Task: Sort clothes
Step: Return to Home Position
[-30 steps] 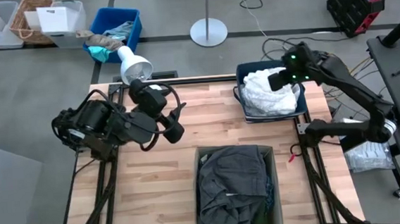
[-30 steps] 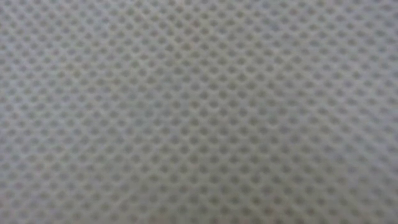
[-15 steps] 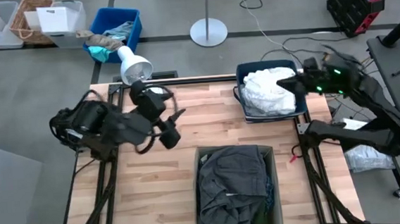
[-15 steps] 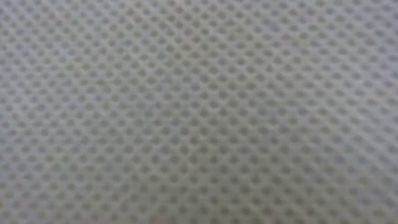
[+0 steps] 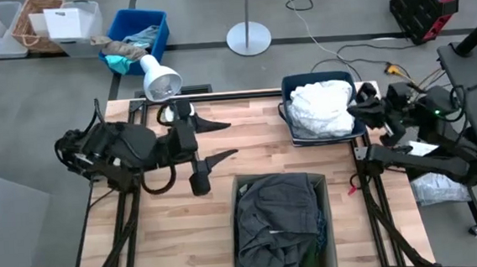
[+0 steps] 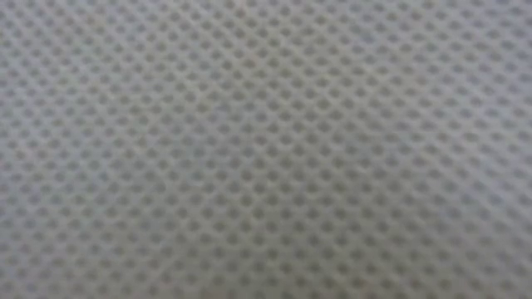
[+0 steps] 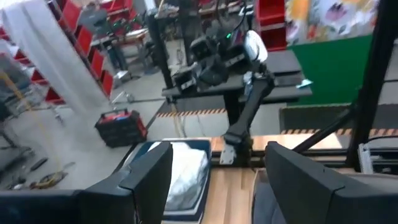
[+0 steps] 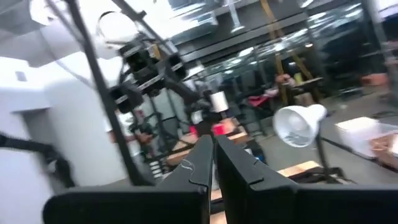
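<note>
White clothes [image 5: 321, 109] lie heaped in a blue bin [image 5: 289, 86] at the table's far right; they also show in the left wrist view [image 7: 186, 174]. A charcoal grey garment [image 5: 277, 222] lies crumpled in a grey box [image 5: 326, 182] at the near middle. My left gripper [image 5: 219, 140] is open and empty over the table's left half, fingers pointing toward the right edge. My right gripper [image 5: 354, 107] is shut and empty just past the bin's right side; its fingers [image 8: 205, 163] show closed together in the right wrist view.
A white lamp [image 5: 161, 78] stands at the far left corner. A blue crate of teal and tan rags [image 5: 135, 40], a wicker basket and plastic tubs sit on the floor beyond the far edge. A mesh cloth [image 6: 266, 149] fills the low view.
My right gripper has drawn back from above the white clothes toward the table's right edge, past the bin's side. My left arm has moved slightly toward the table's near middle and its gripper has turned so both fingers lie spread and level.
</note>
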{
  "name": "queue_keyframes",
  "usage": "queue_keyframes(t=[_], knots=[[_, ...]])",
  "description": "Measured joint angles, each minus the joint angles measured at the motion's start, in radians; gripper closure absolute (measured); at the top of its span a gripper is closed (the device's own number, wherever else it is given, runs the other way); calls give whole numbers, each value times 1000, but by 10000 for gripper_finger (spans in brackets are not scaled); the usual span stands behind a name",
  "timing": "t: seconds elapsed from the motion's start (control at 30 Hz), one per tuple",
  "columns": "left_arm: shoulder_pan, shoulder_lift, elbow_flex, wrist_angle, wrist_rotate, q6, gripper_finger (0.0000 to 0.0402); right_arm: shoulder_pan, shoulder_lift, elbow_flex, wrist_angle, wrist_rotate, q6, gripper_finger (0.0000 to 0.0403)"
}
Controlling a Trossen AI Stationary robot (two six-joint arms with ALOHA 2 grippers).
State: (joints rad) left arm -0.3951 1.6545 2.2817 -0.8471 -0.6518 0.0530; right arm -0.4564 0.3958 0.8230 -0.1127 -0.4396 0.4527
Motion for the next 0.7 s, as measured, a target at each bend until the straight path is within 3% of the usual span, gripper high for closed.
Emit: queue_keyframes(t=[0.2,0.53,0.7], knots=[[-1,-125,-173,148,62,18,169,82,79,-11,50,-8,-22,390],[26,-501,-853,776,210,158,169,178,111,6,75,-7,-160,390],[133,-607,-1094,919,292,104,169,175,110,7,54,65,-136,390]])
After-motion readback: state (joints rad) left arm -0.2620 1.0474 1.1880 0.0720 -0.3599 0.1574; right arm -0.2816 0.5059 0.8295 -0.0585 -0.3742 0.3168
